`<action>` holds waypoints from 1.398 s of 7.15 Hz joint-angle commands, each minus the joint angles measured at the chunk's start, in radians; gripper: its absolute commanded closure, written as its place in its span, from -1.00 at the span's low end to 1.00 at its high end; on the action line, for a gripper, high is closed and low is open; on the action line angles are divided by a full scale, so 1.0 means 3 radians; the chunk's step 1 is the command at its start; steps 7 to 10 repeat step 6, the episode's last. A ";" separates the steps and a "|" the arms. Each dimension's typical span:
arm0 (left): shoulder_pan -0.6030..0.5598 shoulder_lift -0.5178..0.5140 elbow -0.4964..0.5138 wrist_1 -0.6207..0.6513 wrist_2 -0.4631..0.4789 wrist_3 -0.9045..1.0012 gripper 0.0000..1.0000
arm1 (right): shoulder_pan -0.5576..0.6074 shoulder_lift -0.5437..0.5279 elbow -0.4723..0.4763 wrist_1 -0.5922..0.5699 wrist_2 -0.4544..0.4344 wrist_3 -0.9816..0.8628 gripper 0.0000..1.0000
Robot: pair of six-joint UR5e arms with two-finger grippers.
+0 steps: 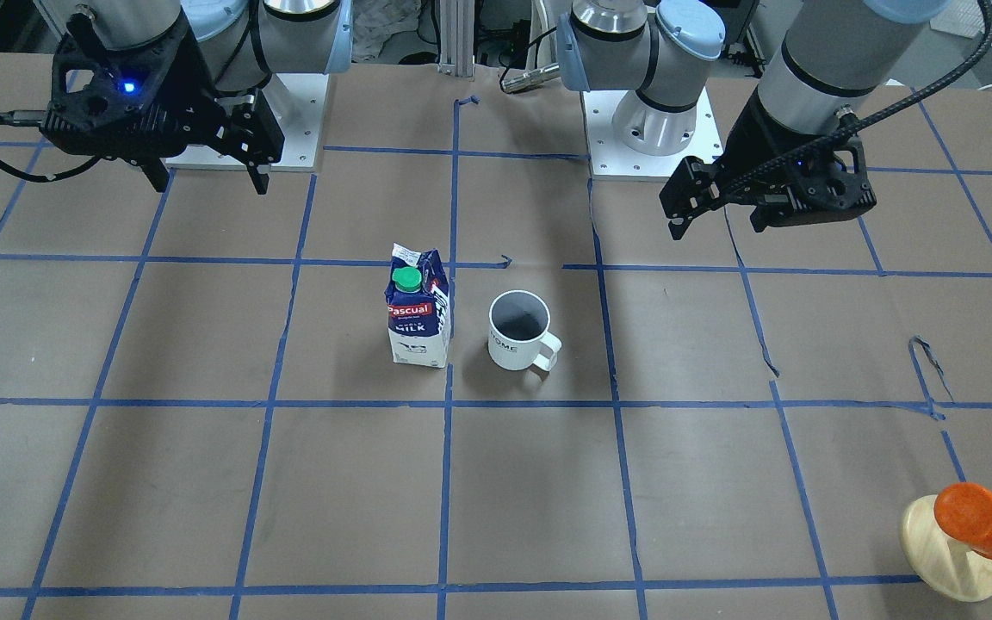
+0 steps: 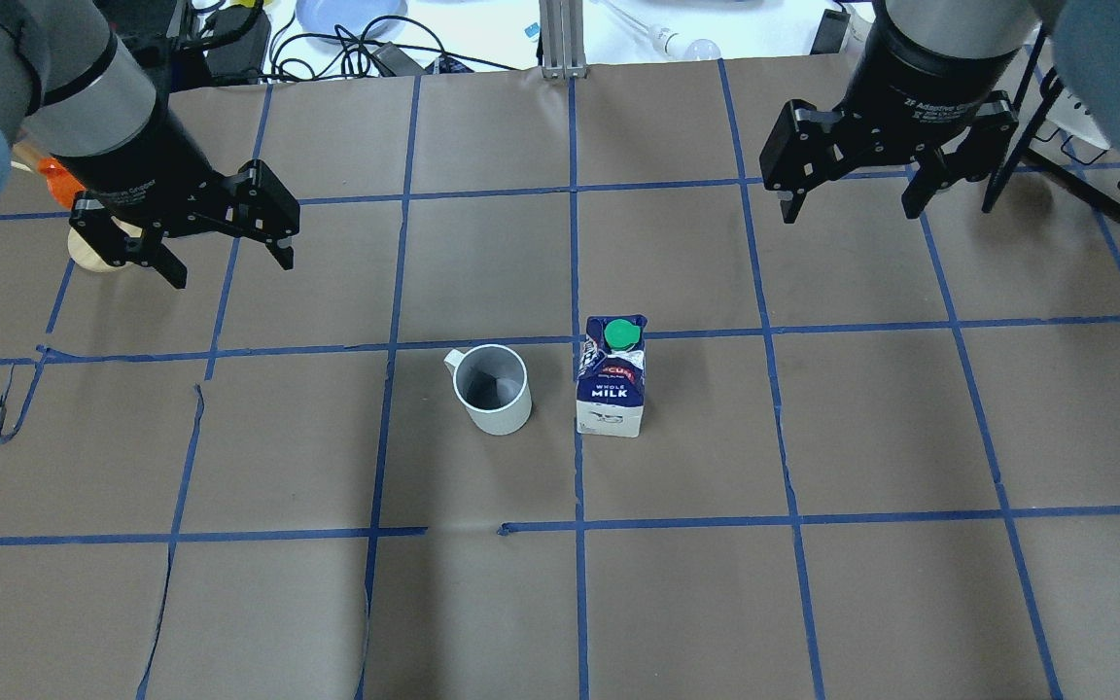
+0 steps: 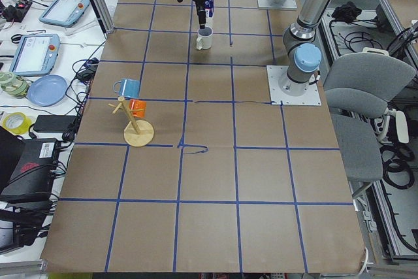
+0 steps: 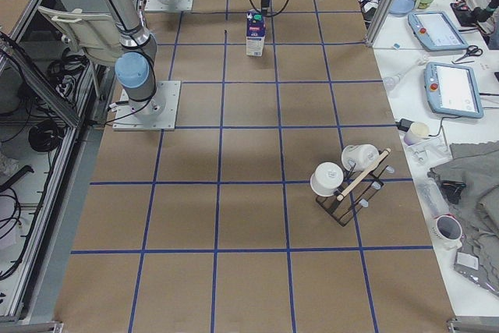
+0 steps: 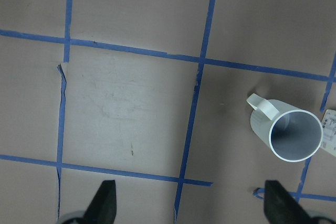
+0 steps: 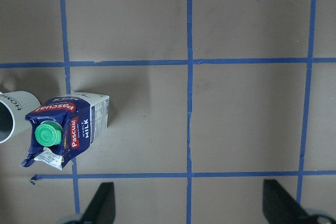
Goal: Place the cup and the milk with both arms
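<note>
The white cup stands upright near the table's middle, its handle on the side away from the milk; it also shows in the overhead view and the left wrist view. The milk stands upright close beside it, blue top, green cap, also seen from overhead and in the right wrist view. My left gripper is open and empty, raised above the table, well off to the cup's side. My right gripper is open and empty, raised, off to the milk's side.
A wooden mug tree with an orange mug stands near the table's edge on my left side, just beyond the left gripper. A black rack with white cups stands far out on my right side. Blue tape lines grid the brown table cover.
</note>
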 commanded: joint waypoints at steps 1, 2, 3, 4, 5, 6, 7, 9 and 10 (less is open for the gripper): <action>0.0000 0.0002 0.0000 -0.0001 -0.0003 0.0000 -1.00 | 0.0001 0.0001 0.0000 0.0000 0.0007 0.0005 -1.00; 0.0000 0.0007 0.0000 -0.0002 0.0007 0.0000 -1.00 | 0.0001 0.0001 0.0000 0.0000 0.0002 0.0005 -1.00; 0.0000 0.0007 0.0000 -0.0002 0.0007 0.0000 -1.00 | 0.0001 -0.0004 0.0000 0.0000 0.0007 0.0005 -1.00; 0.0000 0.0012 0.0000 -0.0007 0.0012 0.0000 -1.00 | 0.0001 0.0001 0.0000 0.0000 0.0012 0.0005 -1.00; 0.0000 0.0012 -0.0005 -0.0007 0.0018 0.0000 -1.00 | 0.0001 0.0001 0.0005 0.0000 0.0012 0.0005 -1.00; 0.0000 0.0022 -0.0031 -0.0007 0.0013 0.0000 -1.00 | 0.0001 -0.0004 0.0005 0.0000 0.0012 0.0015 -1.00; 0.0000 0.0022 -0.0031 -0.0007 0.0013 0.0000 -1.00 | 0.0001 -0.0004 0.0005 0.0000 0.0012 0.0015 -1.00; 0.0000 0.0022 -0.0031 -0.0007 0.0013 0.0000 -1.00 | 0.0001 -0.0004 0.0005 0.0000 0.0012 0.0015 -1.00; 0.0000 0.0022 -0.0031 -0.0007 0.0013 0.0000 -1.00 | 0.0001 -0.0004 0.0005 0.0000 0.0012 0.0015 -1.00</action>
